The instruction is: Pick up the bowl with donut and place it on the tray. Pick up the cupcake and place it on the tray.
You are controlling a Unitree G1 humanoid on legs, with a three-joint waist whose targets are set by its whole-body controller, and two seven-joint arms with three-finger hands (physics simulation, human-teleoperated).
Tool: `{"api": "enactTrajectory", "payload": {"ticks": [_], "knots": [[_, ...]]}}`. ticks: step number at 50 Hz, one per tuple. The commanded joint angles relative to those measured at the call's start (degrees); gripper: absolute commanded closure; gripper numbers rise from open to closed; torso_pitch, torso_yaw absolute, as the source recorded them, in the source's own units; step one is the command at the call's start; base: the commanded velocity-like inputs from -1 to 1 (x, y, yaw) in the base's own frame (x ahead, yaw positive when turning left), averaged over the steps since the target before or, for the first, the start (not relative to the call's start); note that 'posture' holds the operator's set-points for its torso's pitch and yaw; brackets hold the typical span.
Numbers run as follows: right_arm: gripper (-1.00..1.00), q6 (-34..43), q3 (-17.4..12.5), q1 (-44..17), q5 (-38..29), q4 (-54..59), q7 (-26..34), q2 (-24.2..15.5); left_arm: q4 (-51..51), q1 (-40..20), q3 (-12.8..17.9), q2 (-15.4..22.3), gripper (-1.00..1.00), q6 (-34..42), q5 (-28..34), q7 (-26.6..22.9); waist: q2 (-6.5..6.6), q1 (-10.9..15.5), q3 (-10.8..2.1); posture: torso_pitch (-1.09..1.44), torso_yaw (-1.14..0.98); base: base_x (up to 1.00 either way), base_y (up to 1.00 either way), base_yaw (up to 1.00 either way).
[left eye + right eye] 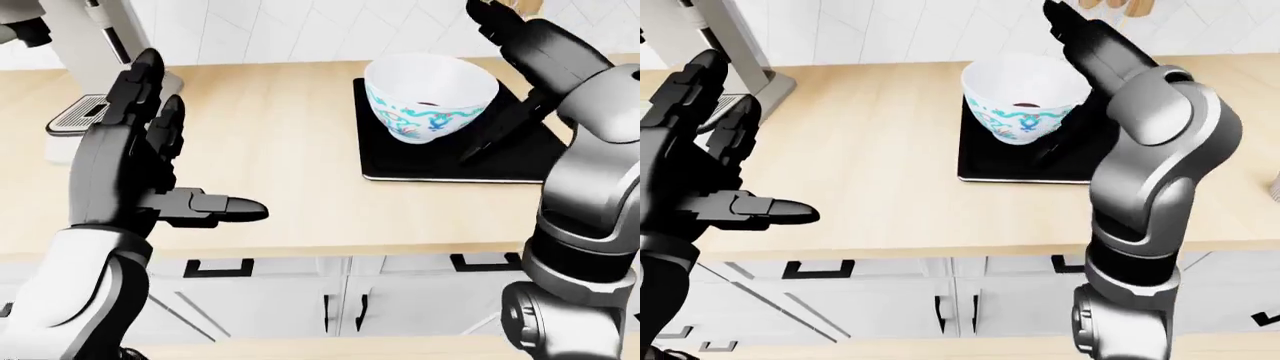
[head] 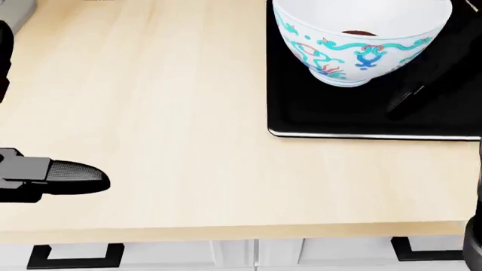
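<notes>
The bowl [image 2: 360,40] stands upright on the black tray [image 2: 316,113], inside its left edge. My right hand [image 1: 510,34] is raised above the tray, fingers spread, clear of the bowl. My left hand [image 1: 135,161] is open over bare tabletop [image 2: 151,113] left of the tray. The donut [image 2: 360,33] is mostly hidden.

Pale wood counter [image 2: 173,113] over white drawers [image 1: 250,300], white tiled wall [image 1: 290,30].

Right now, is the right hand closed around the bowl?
No. In the left-eye view the right hand is raised with open fingers, clear of the bowl standing on the black tray.
</notes>
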Motion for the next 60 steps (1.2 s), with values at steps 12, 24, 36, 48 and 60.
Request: {"api": "enactTrajectory", "payload": {"ticks": [12,24,36,48,60], "knots": [[-1.0,1.4,0.1,-0.1,3.3,-1.8,-3.7,-2.2,-0.8,-1.7,0.6,0.3,-1.0,-1.3,1.6,-0.9,1.32,0.6,-2.28,0.0,0.0,-0.03,-0.36,0.0],[-1.0,1.6,0.3,0.3,3.8,-2.4,-3.9,-2.3,-2.4,-2.7,1.7,0.2,-1.0,1.3,1.0,-0.8,-0.69,1.5,-1.8,0.0,0.0,-0.1,-0.4,0.0],[-1.0,1.2,0.7,0.9,3.7,-2.6,-4.4,-1.2,-1.5,-1.4,2.2,0.7,-1.0,-0.7,1.0,-1.4,0.8,1.8,-1.79,0.0,0.0,-0.1,-0.12,0.0],[-1.0,1.0,0.2,2.1,4.3,-2.7,-5.3,-1.0,-1.3,-0.9,1.5,0.4,-1.0,-1.3,1.2,-1.0,2.93,1.0,-2.63,0.0,0.0,-0.1,-0.34,0.0],[-1.0,0.8,0.4,2.8,4.9,-2.9,-6.4,-0.8,-1.4,-1.0,1.5,0.4,-1.0,-1.0,1.4,-1.2,-4.64,1.1,-1.17,0.0,0.0,-0.08,-0.41,0.0]]}}
